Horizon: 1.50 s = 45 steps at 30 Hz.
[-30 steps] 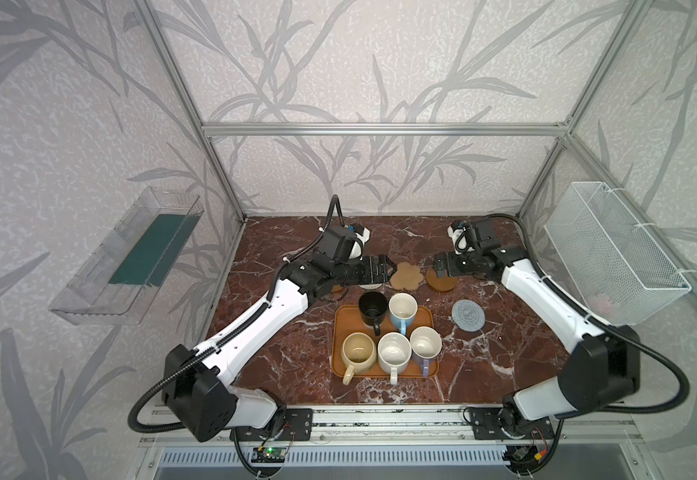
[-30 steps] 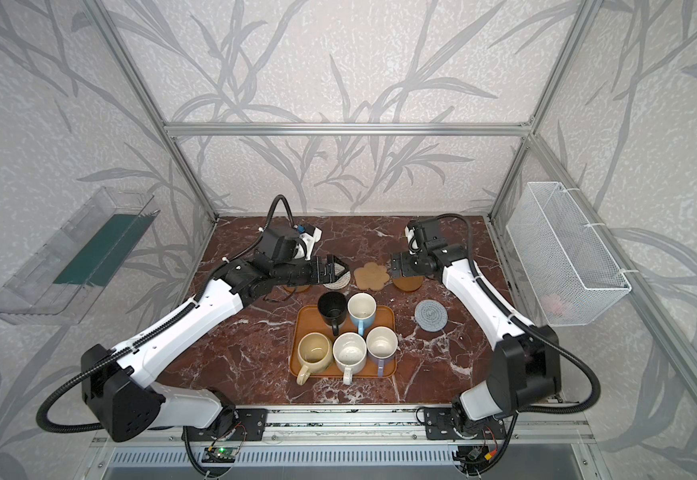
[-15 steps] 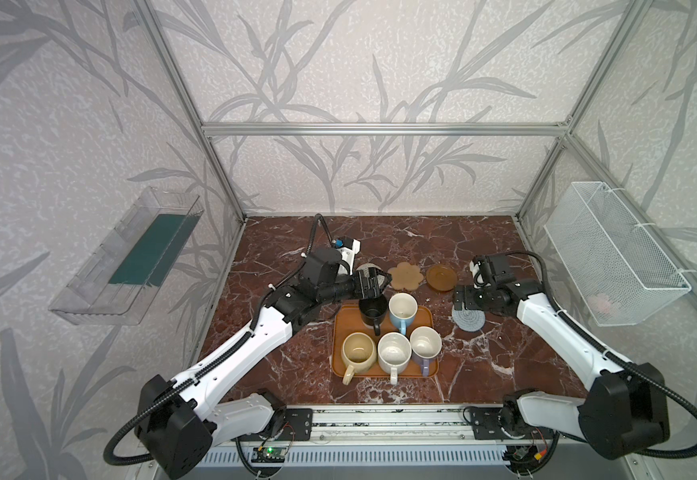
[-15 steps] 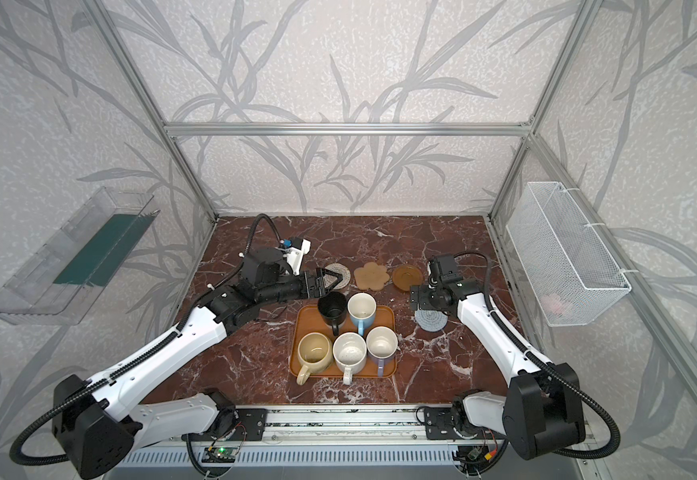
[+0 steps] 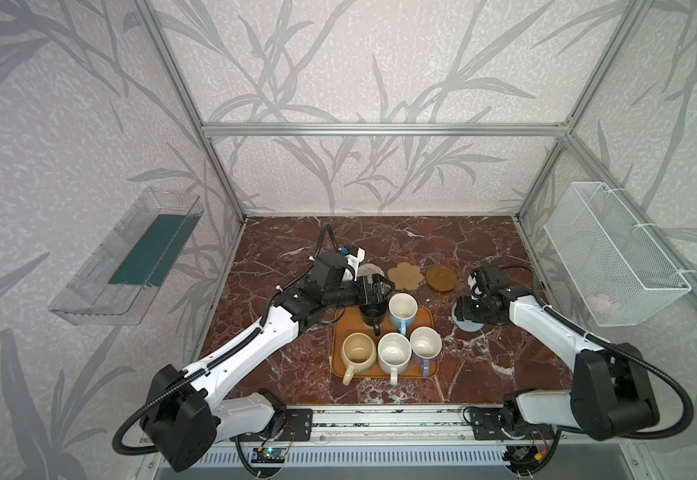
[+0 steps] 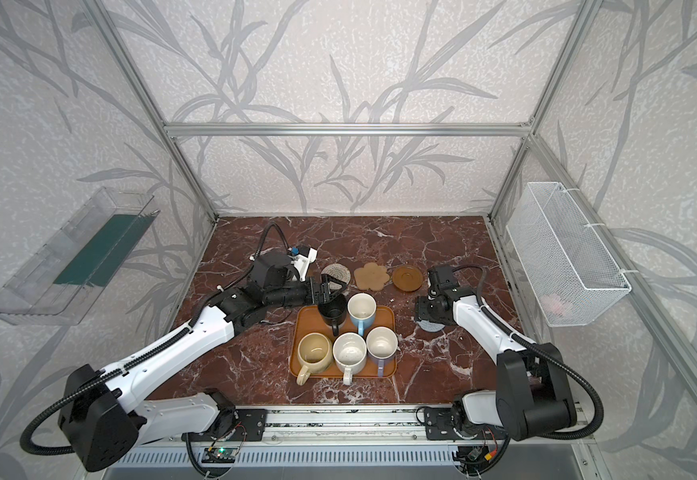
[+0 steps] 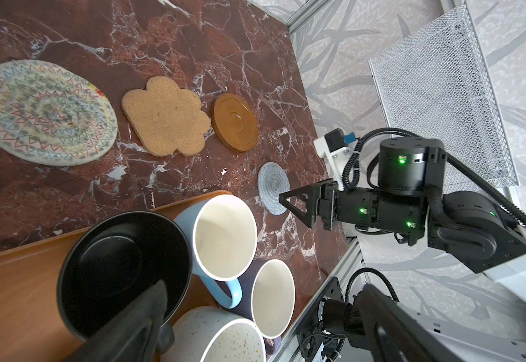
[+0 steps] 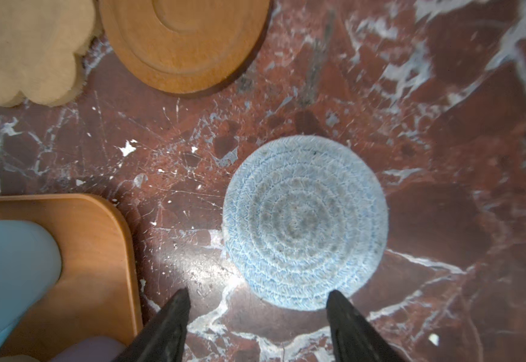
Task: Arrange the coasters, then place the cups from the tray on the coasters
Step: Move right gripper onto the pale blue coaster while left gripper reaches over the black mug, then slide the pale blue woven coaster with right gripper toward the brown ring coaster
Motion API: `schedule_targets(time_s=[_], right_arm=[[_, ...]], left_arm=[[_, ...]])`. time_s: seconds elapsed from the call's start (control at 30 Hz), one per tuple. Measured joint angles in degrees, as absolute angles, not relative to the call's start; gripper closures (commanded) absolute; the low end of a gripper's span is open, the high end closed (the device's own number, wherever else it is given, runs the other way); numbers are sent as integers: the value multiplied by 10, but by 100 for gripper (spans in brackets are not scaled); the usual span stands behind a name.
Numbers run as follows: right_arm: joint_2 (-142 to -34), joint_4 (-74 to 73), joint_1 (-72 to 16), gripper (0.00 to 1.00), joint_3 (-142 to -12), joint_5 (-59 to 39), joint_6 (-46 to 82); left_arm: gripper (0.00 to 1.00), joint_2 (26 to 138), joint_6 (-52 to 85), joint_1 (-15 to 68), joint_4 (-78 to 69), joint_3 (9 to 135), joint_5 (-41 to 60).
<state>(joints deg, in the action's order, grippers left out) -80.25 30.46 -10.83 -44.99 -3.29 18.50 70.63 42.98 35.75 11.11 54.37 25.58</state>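
Red-brown veined marble tabletop (image 5: 483, 374) carries, in both top views, a flat orange-brown rounded-rectangle tray (image 5: 425, 318) with a low rim. Five glazed, handled mugs stand on it. The black mug (image 5: 370, 318) and light blue mug (image 5: 402, 309) form the far row. The cream-yellow mug (image 5: 358, 353), white speckled mug (image 5: 394, 353) and lavender mug (image 5: 425, 345) form the near row.

Beyond the tray, three coasters lie in a row: a beige woven round coaster (image 5: 373, 271), a tan flower-shaped cork coaster (image 5: 405, 275) and a brown round wooden disc coaster (image 5: 441, 277). The left tool (image 5: 373, 291) hangs over the black mug's far rim. The right tool (image 5: 463, 311) sits above a grey-blue woven round coaster (image 5: 469, 326), beside the tray.

In the left wrist view, the left tool is spread wide. One dark finger (image 7: 153, 307) crosses the black mug's rim and the other is at the lower right.

In the right wrist view, the right tool's jaws stand apart and empty at the coiled coaster's edge.
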Motion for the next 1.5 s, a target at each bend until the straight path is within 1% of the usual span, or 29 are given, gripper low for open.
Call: schedule_targets(time_s=[0.07, 0.2, 0.4, 0.57, 0.8, 1.03, 1.27, 1.5], right_arm=[[-828, 300, -105, 42, -450, -35, 187], [-871, 300, -103, 45, -459, -35, 187], [-904, 303, -102, 50, -490, -28, 191], [-927, 319, -100, 50, -514, 15, 193], [-987, 337, -71, 50, -580, 47, 192], [-1053, 352, -39, 50, -664, 55, 181], [-1108, 381, -30, 51, -739, 55, 160], [-1121, 396, -30, 51, -759, 55, 149]], left_arm=[[2, 710, 431, 360, 111, 544, 256], [2, 711, 431, 362, 111, 544, 256], [2, 714, 431, 363, 110, 544, 256], [2, 718, 430, 363, 110, 544, 256], [2, 718, 420, 363, 116, 544, 254], [2, 717, 406, 363, 138, 546, 246], [2, 717, 401, 363, 148, 553, 233], [2, 718, 401, 363, 147, 553, 226]])
